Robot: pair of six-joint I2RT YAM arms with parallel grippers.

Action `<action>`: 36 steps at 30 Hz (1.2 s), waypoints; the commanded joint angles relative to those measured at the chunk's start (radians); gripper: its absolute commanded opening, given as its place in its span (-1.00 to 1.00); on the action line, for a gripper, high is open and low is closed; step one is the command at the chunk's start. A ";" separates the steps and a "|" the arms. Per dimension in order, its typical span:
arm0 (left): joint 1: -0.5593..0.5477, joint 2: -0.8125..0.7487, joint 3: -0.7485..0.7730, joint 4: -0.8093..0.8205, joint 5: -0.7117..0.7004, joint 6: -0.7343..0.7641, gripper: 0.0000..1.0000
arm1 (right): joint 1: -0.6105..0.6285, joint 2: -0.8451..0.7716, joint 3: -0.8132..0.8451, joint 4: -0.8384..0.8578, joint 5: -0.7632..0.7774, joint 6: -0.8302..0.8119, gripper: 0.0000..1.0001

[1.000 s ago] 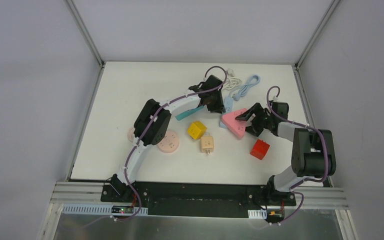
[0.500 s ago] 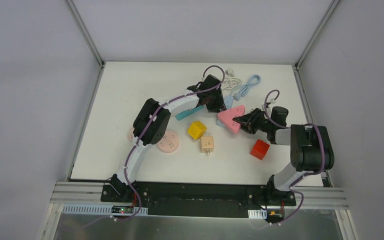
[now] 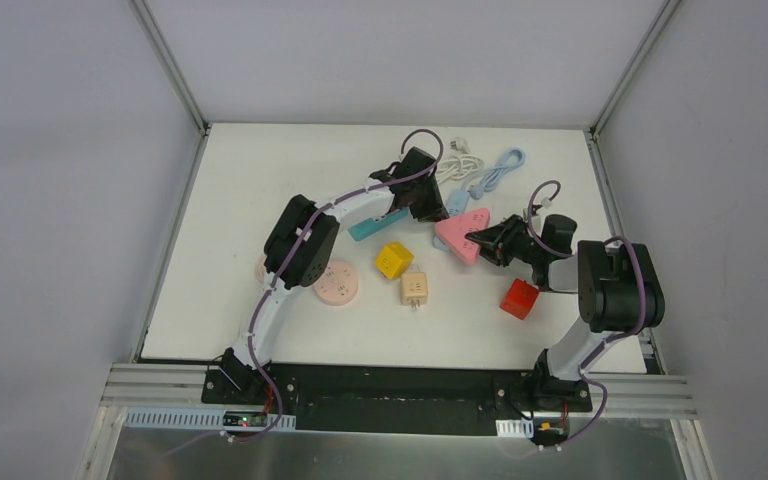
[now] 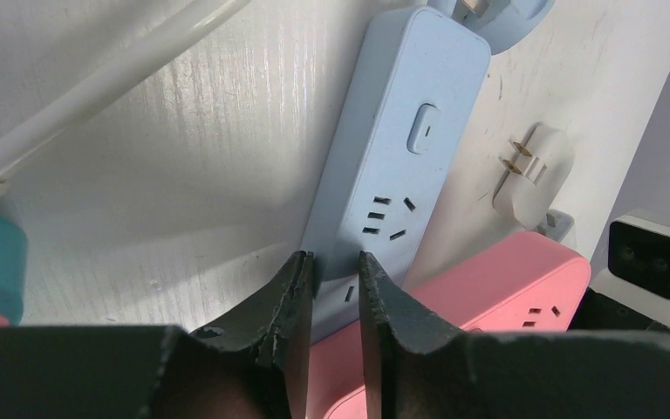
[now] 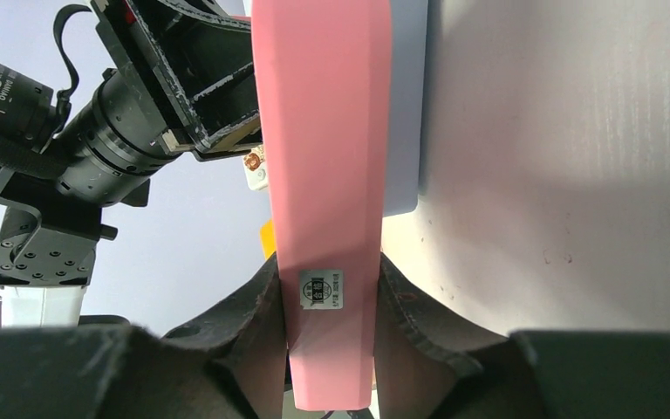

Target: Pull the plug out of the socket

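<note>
Although both hands are at work on power strips, no view shows a plug seated in any socket, so the pull looks done or nearly done; I cannot settle which.

Nearest the arm bases, a red cube adapter (image 3: 520,298), a beige adapter (image 3: 415,289) and a yellow cube adapter (image 3: 393,259) sit loose on the tabletop (image 3: 260,200), apart from both hands.

Just beyond them, the right hand (image 5: 330,284) is clenched on the pink power strip (image 3: 460,236), its fingers pressed against the two sides of the strip's near end. The sockets that show on the pink face are empty.

Farther out, the left hand (image 4: 331,271) has its fingers drawn almost together over the near end of the light blue power strip (image 4: 401,148). Only a narrow gap is left, with nothing pinched in it that I can make out. It seems to bear down on the strip rather than grip it. The blue strip's visible sockets are also empty.

Just beside that strip, a white two-pin plug (image 4: 530,166) lies on the tabletop with its pins bare, touching no socket. If this is the plug meant, what is left is to let go and draw back. The blue strip's near end is partly hidden by the pink strip, so a plug seated there cannot be ruled out.

At the far side lie a white cable (image 3: 457,160) and a blue cable (image 3: 500,170).
</note>
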 commanded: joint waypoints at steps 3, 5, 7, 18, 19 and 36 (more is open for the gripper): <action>-0.029 0.039 -0.007 -0.110 0.019 0.017 -0.62 | 0.030 -0.064 0.041 0.009 0.018 -0.106 -0.51; -0.031 0.039 -0.006 -0.109 0.018 0.019 -0.64 | 0.036 -0.080 0.062 -0.071 0.043 -0.136 -0.33; -0.032 0.039 -0.006 -0.107 0.019 0.021 -0.65 | 0.059 -0.076 0.076 -0.092 0.048 -0.128 -0.22; -0.047 -0.003 -0.099 -0.041 0.079 -0.012 -0.64 | 0.100 -0.094 0.094 -0.095 0.000 -0.082 -1.00; -0.052 -0.015 -0.119 -0.022 0.086 -0.021 -0.62 | 0.094 -0.113 0.083 -0.096 -0.024 -0.085 -1.00; -0.076 -0.013 -0.115 -0.045 0.066 0.007 -0.66 | 0.068 -0.094 0.042 0.042 -0.070 0.150 -1.00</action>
